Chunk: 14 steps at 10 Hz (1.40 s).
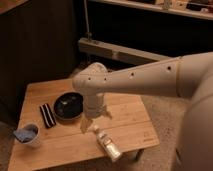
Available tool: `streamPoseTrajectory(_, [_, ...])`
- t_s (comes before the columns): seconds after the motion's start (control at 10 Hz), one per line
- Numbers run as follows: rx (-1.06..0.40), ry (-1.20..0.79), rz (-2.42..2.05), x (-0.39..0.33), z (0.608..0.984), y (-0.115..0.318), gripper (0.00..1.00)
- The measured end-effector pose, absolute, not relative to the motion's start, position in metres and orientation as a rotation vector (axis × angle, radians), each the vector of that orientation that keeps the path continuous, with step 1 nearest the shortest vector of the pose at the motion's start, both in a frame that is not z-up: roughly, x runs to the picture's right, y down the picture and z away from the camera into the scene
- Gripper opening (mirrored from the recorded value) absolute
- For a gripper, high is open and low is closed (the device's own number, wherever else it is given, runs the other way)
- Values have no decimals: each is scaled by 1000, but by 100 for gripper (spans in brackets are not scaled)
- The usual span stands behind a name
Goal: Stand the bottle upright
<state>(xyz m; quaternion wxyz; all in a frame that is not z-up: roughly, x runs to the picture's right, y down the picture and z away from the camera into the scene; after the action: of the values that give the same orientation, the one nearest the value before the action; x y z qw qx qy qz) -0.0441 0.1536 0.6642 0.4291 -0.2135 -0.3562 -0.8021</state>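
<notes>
Wooden tabletop (131,114) with the bottle (108,145) lying on its side near the front edge. Hand (95,121) hovers well above, fingers apart, empty. Probably light, slippery plastic that rolls; grip across the body.

A wooden table (129,120) bears a dark bowl (68,106), black bar (47,115) and white cup (30,136).
</notes>
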Motion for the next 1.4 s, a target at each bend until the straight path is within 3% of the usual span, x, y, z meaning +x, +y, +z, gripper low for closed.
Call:
streamPoseTrajectory(0.7, [-527,-952,-2006,-18,685,189,80])
streamPoseTrajectory(1.4, [-686,-1042,-2048,-40,729,201,80])
